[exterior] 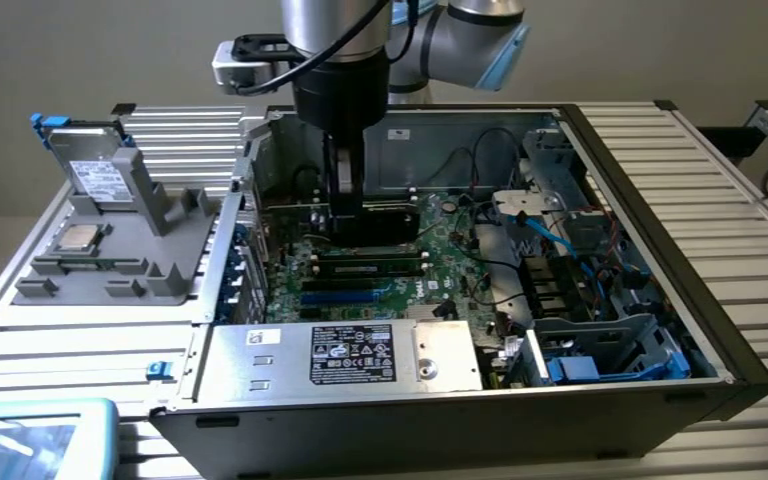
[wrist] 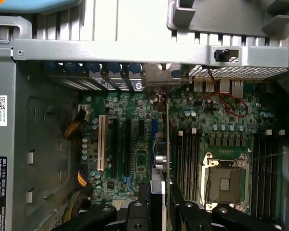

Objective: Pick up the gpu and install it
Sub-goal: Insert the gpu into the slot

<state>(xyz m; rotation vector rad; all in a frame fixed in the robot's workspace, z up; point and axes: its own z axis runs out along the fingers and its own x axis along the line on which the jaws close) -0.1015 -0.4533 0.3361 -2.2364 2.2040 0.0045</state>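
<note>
**Computer case** (exterior: pixel 624 140): laid on its side with the top open. The arm is lowered into it. Contents:
- A green motherboard (exterior: pixel 404 272) is spread beneath the jaws.
- A silver labelled box (exterior: pixel 357 355) is set at the wall nearest the exterior camera, well apart from the jaws.
- A blue-edged bay (exterior: pixel 611 352) and loose cables are placed toward the exterior view's right of the jaws.

**Grey fixture** (exterior: pixel 157 285): placed outside the case, toward the exterior view's left of the jaws. A processor chip (exterior: pixel 77 238) is laid flat on it, and a drive (exterior: pixel 97 175) is stood upright on it.

**Gripper** (wrist: pixel 160 190): the jaws are part closed and clamped on the gpu (wrist: pixel 159 159), with one black finger on each face.

**Gpu**: the card is held edge-on and upright, extending away from the fingertips. Its silver bracket (wrist: pixel 159 77) is met by the case's rear slot wall. Expansion slots (wrist: pixel 120 144) are seen on one side of the jaws, and memory slots and the processor socket (wrist: pixel 225 180) on the other. Whether the card's edge is seated cannot be told.

**Arm** (exterior: pixel 337 60): held vertical, with the wrist pointed straight down over the board.
</note>
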